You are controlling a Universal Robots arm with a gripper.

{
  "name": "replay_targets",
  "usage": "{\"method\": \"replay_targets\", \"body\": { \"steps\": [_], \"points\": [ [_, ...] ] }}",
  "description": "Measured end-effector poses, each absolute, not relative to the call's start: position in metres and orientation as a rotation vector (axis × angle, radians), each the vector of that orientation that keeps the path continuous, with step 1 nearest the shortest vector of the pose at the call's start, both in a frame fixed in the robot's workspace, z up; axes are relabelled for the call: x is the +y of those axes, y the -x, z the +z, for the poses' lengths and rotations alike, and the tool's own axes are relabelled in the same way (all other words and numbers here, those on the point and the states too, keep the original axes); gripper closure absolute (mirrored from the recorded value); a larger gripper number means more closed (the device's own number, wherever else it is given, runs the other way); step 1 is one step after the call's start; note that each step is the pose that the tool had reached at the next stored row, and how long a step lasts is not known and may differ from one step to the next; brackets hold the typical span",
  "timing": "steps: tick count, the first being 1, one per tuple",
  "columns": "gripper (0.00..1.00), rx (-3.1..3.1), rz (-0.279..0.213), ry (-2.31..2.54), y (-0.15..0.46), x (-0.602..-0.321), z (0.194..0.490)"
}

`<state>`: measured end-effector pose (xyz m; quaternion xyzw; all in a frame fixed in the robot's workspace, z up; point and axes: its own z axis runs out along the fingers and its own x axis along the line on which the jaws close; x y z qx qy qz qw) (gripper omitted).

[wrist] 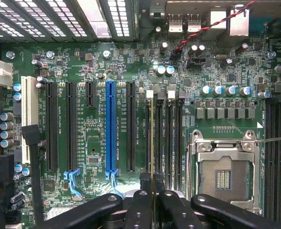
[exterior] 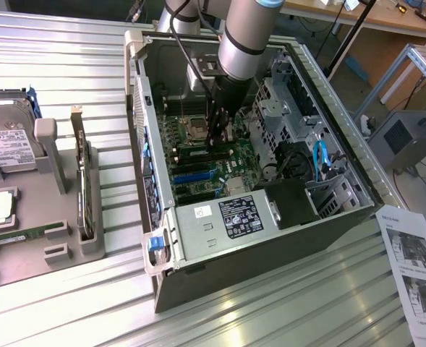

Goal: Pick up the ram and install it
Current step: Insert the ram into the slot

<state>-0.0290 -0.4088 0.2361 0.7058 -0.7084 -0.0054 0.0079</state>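
Ribbed silvery slats make up the table (exterior: 53, 58). An open computer case (exterior: 270, 260) lies on its side across the middle of it. A grey fixture tray (exterior: 46, 210) sits at the table's edge on the exterior view's left, carrying a silver-labelled hard drive (exterior: 3, 137) and a dark expansion card (exterior: 84, 195) stood on edge. Printed sheets (exterior: 415, 275) lie near the corner on the exterior view's right, and past the far edge are a wooden bench (exterior: 357, 18) and a grey box (exterior: 401, 137). From outside, the arm (exterior: 245, 36) reaches down into the case, with the gripper (exterior: 216, 137) over the motherboard (exterior: 238, 155) and right at the green ram (exterior: 194, 152). The wrist view gives the close detail: the ram (wrist: 152, 138) stands edge-on as a thin line along a memory slot, between the black expansion slots (wrist: 130, 126) and the CPU socket (wrist: 223, 176). The claw's fingers (wrist: 139, 205) are drawn narrow, pinching the ram from both faces. Whether it is fully seated cannot be told.
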Motion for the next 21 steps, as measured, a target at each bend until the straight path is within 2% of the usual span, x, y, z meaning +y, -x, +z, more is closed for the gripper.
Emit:
{"method": "replay_targets", "body": {
  "steps": [21],
  "points": [
    [0.88, -2.214, -0.016, -2.205, 0.0258, -0.4093, 0.2350]
  ]
}}
